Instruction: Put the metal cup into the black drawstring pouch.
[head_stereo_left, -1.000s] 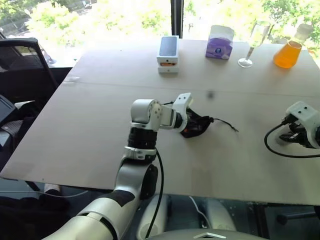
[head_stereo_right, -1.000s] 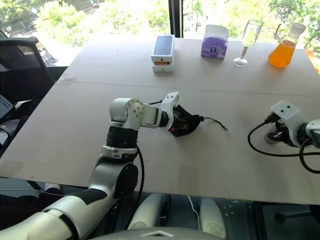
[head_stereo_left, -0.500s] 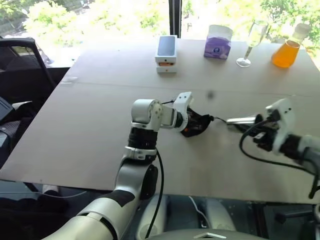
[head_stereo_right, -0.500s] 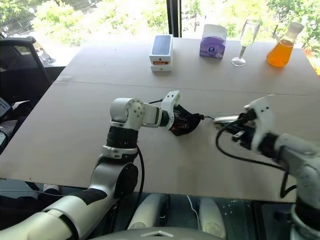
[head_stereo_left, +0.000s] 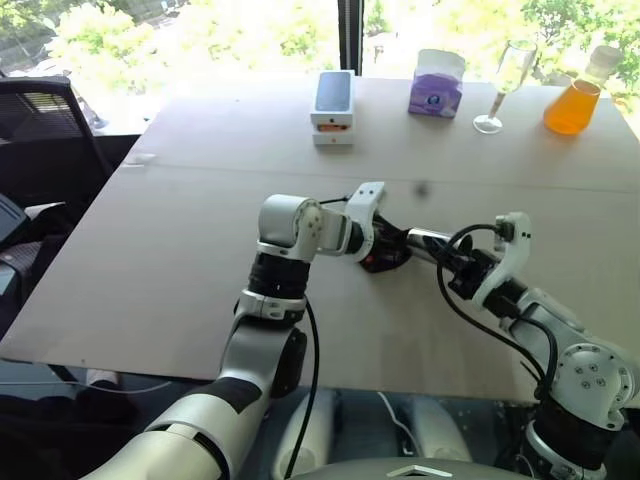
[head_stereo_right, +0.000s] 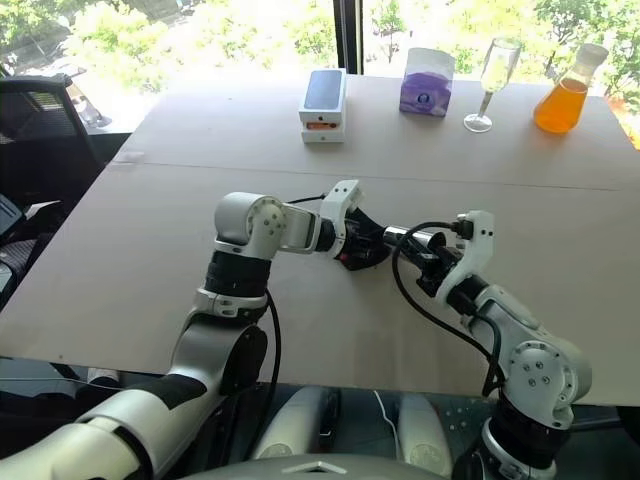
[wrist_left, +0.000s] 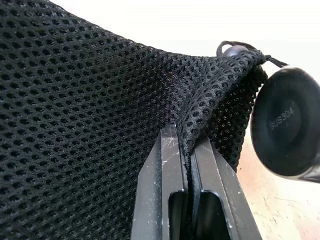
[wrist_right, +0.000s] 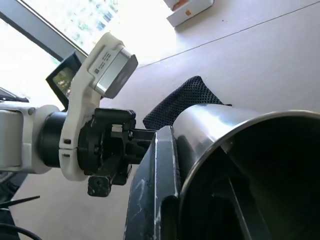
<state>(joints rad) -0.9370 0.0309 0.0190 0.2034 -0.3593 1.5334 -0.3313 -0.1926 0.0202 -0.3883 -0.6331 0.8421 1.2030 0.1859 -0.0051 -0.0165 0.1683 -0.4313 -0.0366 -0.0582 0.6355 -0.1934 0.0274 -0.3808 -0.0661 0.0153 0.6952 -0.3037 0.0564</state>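
Observation:
Near the middle of the table (head_stereo_left: 180, 250) lies the black drawstring pouch (head_stereo_left: 392, 252), a black mesh bag. My left gripper (wrist_left: 186, 150) is shut on a fold of its fabric beside the mouth. The metal cup (head_stereo_left: 425, 241) is held level just right of the pouch, its closed base (wrist_left: 285, 122) facing the gathered mouth and nearly touching it. My right gripper (head_stereo_left: 453, 264) is shut on the cup's rim, one black finger (wrist_right: 155, 190) along the steel wall. In the right wrist view the cup (wrist_right: 220, 130) points at the pouch (wrist_right: 182, 100) and my left gripper (wrist_right: 107, 150).
Along the far edge stand a white phone box (head_stereo_left: 335, 100), a purple tissue box (head_stereo_left: 437, 83), a clear wine glass (head_stereo_left: 505, 85) and an orange-liquid flask (head_stereo_left: 572, 100). A black office chair (head_stereo_left: 40, 125) is off the table's left side.
My right gripper has swung left from the table's right side, carrying the cup up to the pouch's mouth. The left gripper has kept its pinch on the pouch in place.

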